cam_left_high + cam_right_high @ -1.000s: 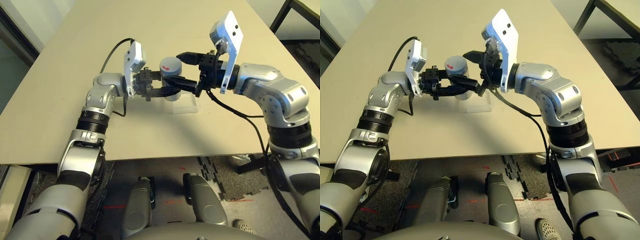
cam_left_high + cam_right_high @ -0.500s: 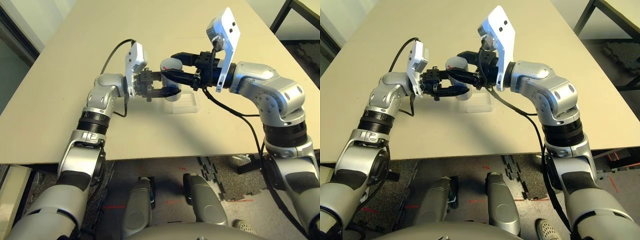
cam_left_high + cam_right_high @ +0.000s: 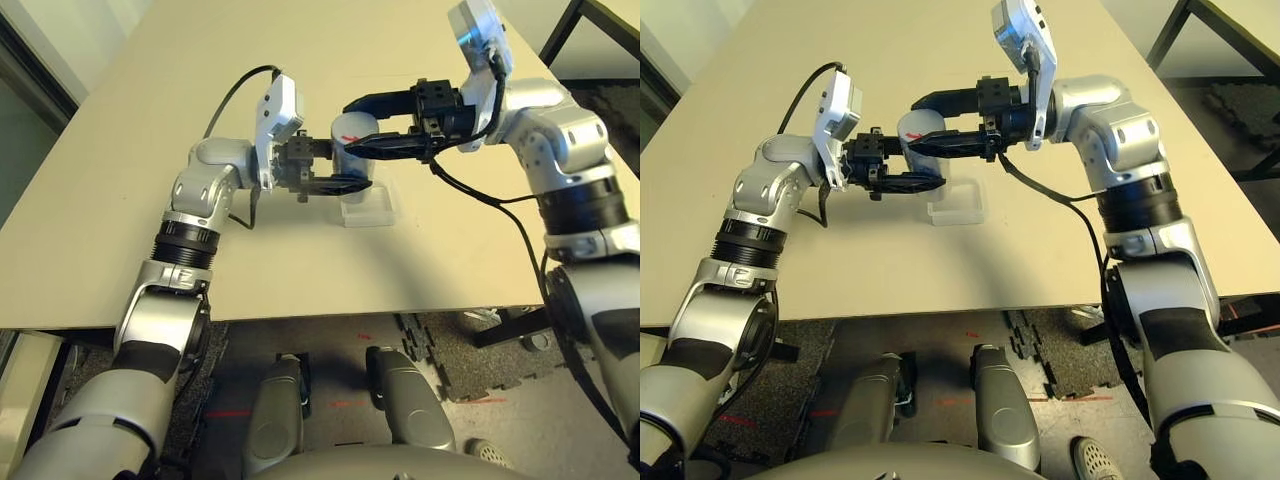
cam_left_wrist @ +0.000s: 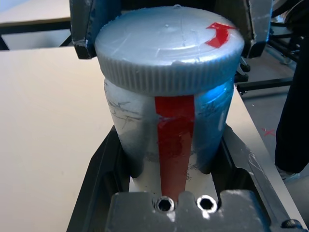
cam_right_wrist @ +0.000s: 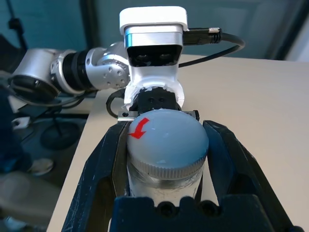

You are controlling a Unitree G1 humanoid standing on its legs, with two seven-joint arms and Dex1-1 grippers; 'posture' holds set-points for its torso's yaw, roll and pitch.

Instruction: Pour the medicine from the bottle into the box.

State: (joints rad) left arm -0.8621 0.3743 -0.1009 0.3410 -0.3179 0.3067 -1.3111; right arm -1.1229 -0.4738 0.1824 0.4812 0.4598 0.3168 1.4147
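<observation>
Left pincer [image 3: 335, 172] is clamped on the bottle [image 3: 352, 168] body, holding it steady above the bench [image 3: 150, 150]. Right pincer [image 3: 372, 125] is clamped on the cap [image 5: 166, 137], apparently to unscrew it. Bottle stands upright, long axis vertical, cap up. Box [image 3: 372, 208] lies just at its 5 o'clock, ready for the pour.

bottle [image 3: 352, 150]: silvery-grey, red stripe, upright, grey cap with red arrow on, held above the surface | box [image 3: 368, 209]: clear shallow tray, flat on surface, just below bottle
</observation>
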